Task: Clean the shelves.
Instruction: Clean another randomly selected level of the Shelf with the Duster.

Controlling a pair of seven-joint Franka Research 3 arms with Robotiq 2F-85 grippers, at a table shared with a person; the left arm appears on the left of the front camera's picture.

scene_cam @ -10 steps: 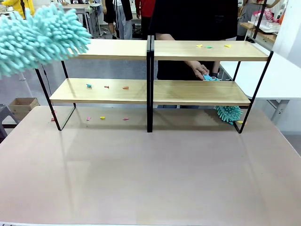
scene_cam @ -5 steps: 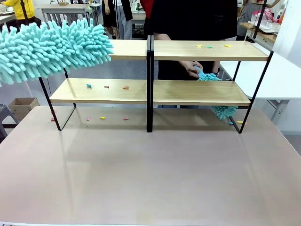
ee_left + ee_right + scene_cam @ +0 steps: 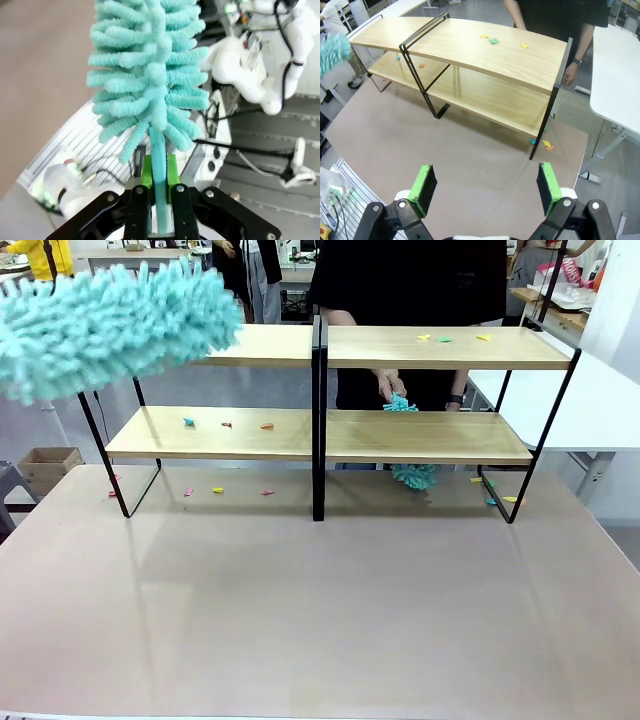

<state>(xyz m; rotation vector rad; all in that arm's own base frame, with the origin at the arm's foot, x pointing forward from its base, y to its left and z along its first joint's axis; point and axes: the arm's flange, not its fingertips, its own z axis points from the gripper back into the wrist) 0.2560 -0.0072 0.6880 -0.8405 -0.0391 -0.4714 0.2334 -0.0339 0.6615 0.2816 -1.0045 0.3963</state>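
Our left gripper (image 3: 159, 169) is clamped on the stiff handle (image 3: 158, 150) of a fluffy turquoise microfibre duster (image 3: 110, 325), raised over the surface's (image 3: 320, 610) far left corner. Our right gripper (image 3: 482, 186) gapes empty. Light-wood shelves in a thin black frame (image 3: 420, 438) stand along the far edge; we judge them rigid but light, best steadied by the central post (image 3: 318, 420).

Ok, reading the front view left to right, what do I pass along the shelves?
Large teal duster → central black post → person's small teal duster → coloured scraps on the table → white side table.
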